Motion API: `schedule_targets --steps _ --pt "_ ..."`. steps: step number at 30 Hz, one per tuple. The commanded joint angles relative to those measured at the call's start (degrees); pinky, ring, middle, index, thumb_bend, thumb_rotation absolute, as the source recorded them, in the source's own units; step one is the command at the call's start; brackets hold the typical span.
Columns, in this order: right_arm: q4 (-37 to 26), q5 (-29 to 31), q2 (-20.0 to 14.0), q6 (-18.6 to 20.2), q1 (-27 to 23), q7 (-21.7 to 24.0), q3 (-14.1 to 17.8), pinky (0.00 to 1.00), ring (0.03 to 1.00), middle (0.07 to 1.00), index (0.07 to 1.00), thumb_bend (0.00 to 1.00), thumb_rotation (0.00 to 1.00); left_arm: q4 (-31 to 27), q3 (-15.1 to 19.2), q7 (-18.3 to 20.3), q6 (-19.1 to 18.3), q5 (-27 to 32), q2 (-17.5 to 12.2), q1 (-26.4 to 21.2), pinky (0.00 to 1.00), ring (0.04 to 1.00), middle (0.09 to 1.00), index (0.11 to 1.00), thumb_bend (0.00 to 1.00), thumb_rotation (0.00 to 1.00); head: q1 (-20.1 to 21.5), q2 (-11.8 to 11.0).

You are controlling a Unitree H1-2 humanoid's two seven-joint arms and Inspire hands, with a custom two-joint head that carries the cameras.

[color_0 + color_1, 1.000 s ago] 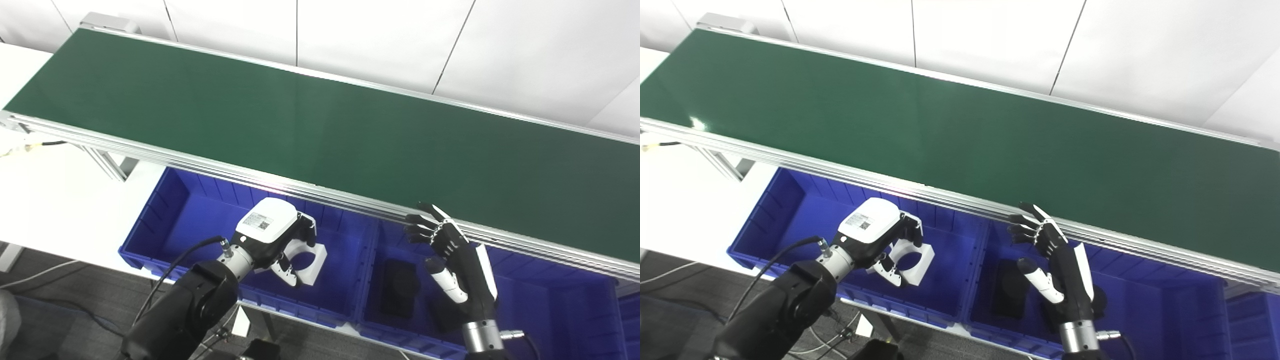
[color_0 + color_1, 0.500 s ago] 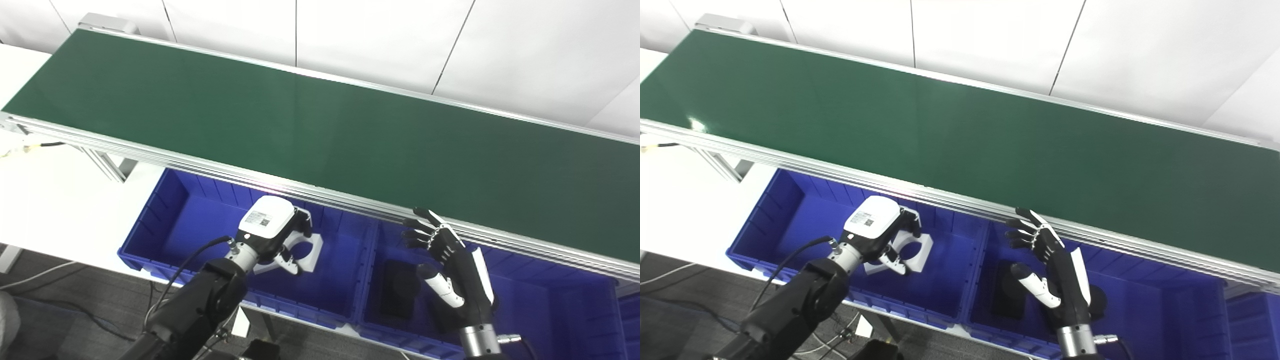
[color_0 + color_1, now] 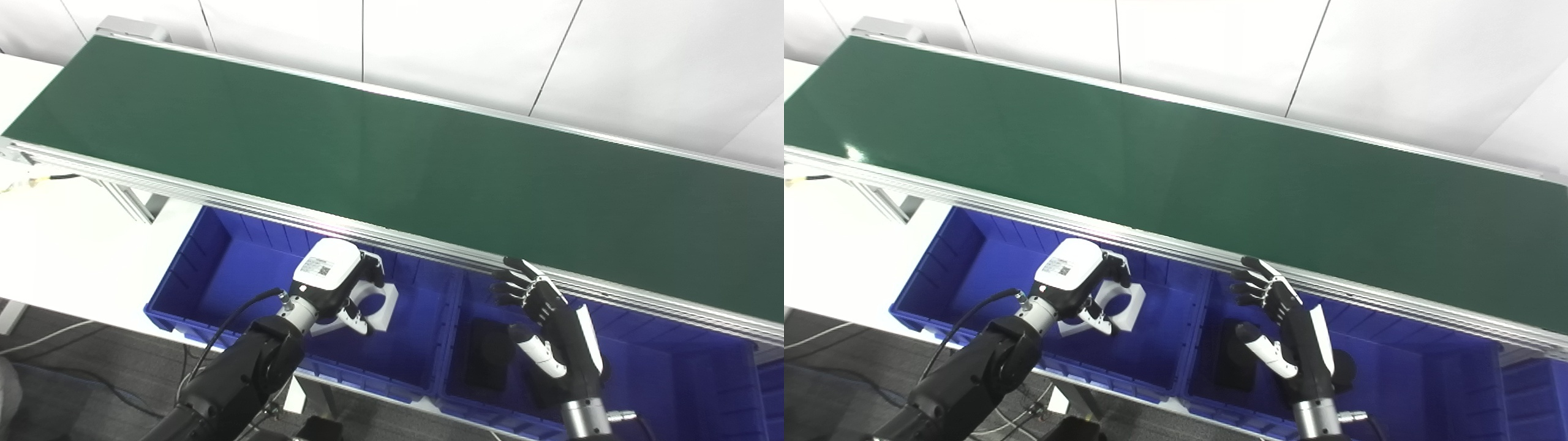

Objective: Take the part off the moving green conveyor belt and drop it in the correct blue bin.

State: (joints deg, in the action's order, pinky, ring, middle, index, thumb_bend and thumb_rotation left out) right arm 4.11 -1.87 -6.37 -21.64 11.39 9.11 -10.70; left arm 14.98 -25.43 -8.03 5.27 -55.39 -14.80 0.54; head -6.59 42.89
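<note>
Left hand (image 3: 334,288) grips the white part (image 3: 375,309) inside the left blue bin (image 3: 202,269).

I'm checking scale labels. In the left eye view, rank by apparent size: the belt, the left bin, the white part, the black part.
1. belt
2. left bin
3. white part and black part: look alike, each partly hidden, so unranked.

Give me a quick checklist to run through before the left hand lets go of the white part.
1. White part held by left hand: ok.
2. Part over the left blue bin, inside its walls: ok.
3. Part touching the bin floor: cannot tell.
4. Right hand open, over the other bin, clear of the drop: ok.
5. Dark parts in the right bin, none visible in the left: ok.
6. Green belt bare of further parts: ok.
</note>
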Motion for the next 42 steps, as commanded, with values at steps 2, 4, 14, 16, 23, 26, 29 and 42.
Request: schedule_targets --steps 2,4,14,16,23,26,29,42 --pt "-0.9 0.7 0.3 -3.2 -0.3 0.3 0.1 0.64 0.701 0.753 0.833 0.77 0.7 -3.0 -0.1 2.1 -0.6 1.2 -1.0 -0.9 0.75 0.798 0.834 0.79 1.0 0.45 0.0 0.0" --pt "-1.0 0.6 0.4 -3.2 -0.2 0.2 0.1 0.64 0.702 0.751 0.83 0.77 0.7 -3.0 -0.2 2.1 -0.3 1.4 -1.2 -0.8 0.75 0.8 0.837 0.8 1.0 0.46 0.0 0.0" --pt "-0.8 0.6 0.2 -3.4 -0.4 0.3 0.1 0.63 0.695 0.749 0.827 0.77 0.7 -2.2 -1.3 0.4 0.7 1.4 -1.4 -0.9 0.74 0.792 0.818 0.804 1.0 0.53 0.0 -0.3" --pt "-0.7 0.8 0.1 -3.3 -0.4 0.3 0.2 0.63 0.696 0.752 0.829 0.77 0.7 -2.7 -1.5 0.7 0.5 1.6 -1.3 -0.7 0.75 0.791 0.814 0.807 1.0 0.53 -0.4 -0.4" --pt "-0.3 0.3 0.0 -4.5 -0.4 -0.3 0.9 0.65 0.708 0.748 0.828 0.78 0.73 -5.4 -0.8 6.6 12.7 18.1 -2.9 -0.1 0.74 0.797 0.822 0.827 0.97 0.56 -0.7 -0.5" --pt "0.5 -0.4 0.0 -4.8 -0.8 -0.6 1.0 0.67 0.73 0.761 0.83 0.78 0.75 -8.0 -0.4 12.0 14.9 26.1 -3.6 0.2 0.66 0.764 0.806 0.8 0.99 0.56 1.0 -0.7" --pt "1.6 -0.5 0.3 -5.0 -1.1 -0.6 0.8 0.68 0.737 0.765 0.827 0.77 0.74 -10.8 0.1 16.6 14.9 33.2 -3.8 0.9 0.61 0.732 0.795 0.791 1.0 0.6 3.0 -1.1" --pt "7.3 -6.3 4.7 -5.3 -2.7 -5.7 -2.9 0.68 0.738 0.774 0.812 0.81 0.74 -8.6 3.8 22.3 20.3 42.8 -4.5 2.6 0.6 0.722 0.767 0.789 1.0 0.66 18.8 -5.7"
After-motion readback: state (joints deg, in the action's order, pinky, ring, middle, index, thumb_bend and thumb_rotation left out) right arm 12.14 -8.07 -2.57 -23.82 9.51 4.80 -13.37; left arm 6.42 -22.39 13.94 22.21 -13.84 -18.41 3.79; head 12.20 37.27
